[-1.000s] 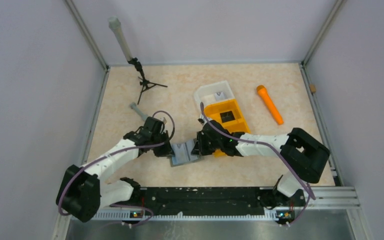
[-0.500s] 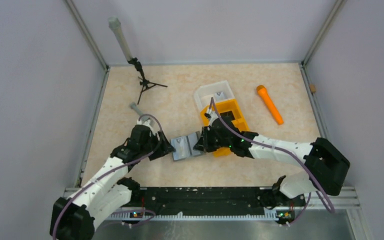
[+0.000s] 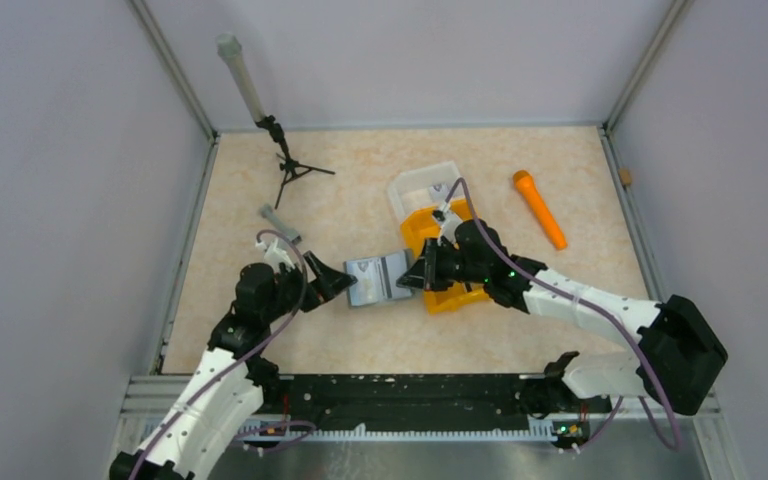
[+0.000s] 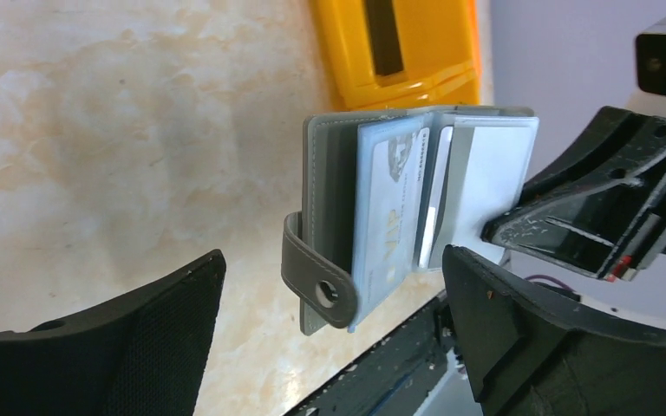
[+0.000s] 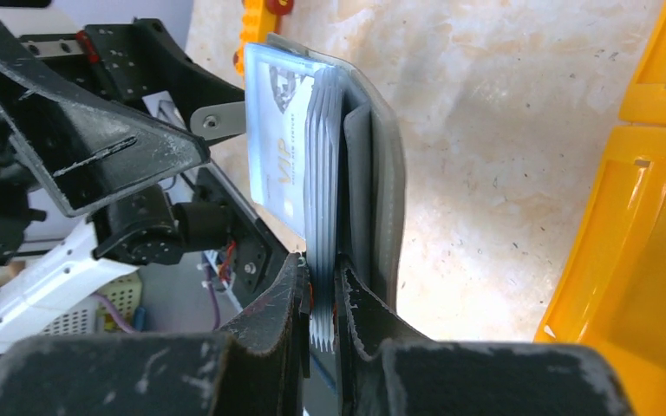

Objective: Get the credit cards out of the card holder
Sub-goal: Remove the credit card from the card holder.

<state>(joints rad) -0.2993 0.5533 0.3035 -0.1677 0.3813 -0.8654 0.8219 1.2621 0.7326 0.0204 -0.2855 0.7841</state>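
The grey card holder [image 3: 378, 280] hangs open between the two arms, its snap strap [image 4: 316, 282] hanging loose. A pale blue credit card [image 4: 388, 217] marked VIP [image 5: 277, 147] shows in its front sleeve. My right gripper [image 5: 321, 282] is shut on the stack of inner sleeves and holds the card holder [image 5: 383, 173] off the table. My left gripper [image 3: 332, 283] stands wide open just left of the holder, touching nothing, its fingers [image 4: 139, 329] on either side of the strap. A black card [image 4: 384, 35] lies in the orange bin [image 4: 438, 52].
The orange bin [image 3: 430, 235] sits under my right arm, with a clear tray [image 3: 420, 185] behind it. An orange toy microphone lies at the back right, a small tripod [image 3: 288, 165] at the back left, and a grey stick [image 3: 278, 220] near my left arm.
My left gripper has opened, let go of the holder and risen. My right gripper has carried the holder a little farther from the near edge.
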